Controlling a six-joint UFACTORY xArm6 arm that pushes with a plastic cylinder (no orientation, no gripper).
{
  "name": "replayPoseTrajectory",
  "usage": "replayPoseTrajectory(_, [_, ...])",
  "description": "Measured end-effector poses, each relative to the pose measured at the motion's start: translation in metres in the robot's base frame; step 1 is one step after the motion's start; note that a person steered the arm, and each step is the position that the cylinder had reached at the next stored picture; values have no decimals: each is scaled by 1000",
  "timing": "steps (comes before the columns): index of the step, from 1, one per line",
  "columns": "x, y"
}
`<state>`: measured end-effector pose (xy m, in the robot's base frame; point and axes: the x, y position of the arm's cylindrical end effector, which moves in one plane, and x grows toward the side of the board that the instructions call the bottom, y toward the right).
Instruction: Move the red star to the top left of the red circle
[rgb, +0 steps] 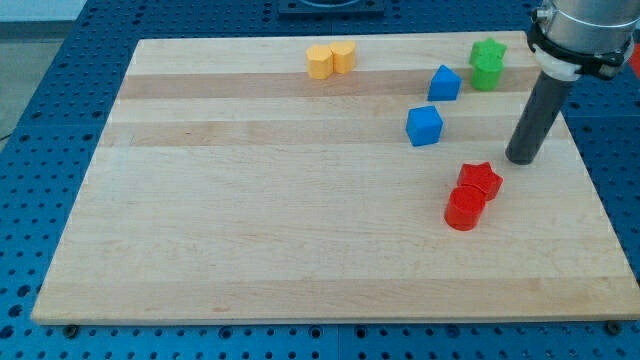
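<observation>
Camera view is showing my tip (521, 159) sitting just upper-right of the red star (481, 179). That star is touching the red circle (465, 209); a blue cube (424, 126) is lying nearby. My tool is a bare rod, nothing pinched.

The pale wooden worktop (300, 220) carries a red star (481, 179) touching a red circle (465, 209), two blue blocks (444, 83) (424, 126), two touching yellow blocks (320, 61) (343, 57) and two touching green blocks (488, 51) (486, 73) near the view's top

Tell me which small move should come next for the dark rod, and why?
Probably slide my tip toward the view's left, to push the red star block leftward. The star touches the red circle block at its upper right, and my tip stands just up-right of the star.
</observation>
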<state>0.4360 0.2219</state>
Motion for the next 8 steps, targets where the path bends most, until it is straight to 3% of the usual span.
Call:
replayPoseTrajectory(1, [27,-5])
replayPoseTrajectory(3, [39,-6])
replayPoseTrajectory(8, [41,-130])
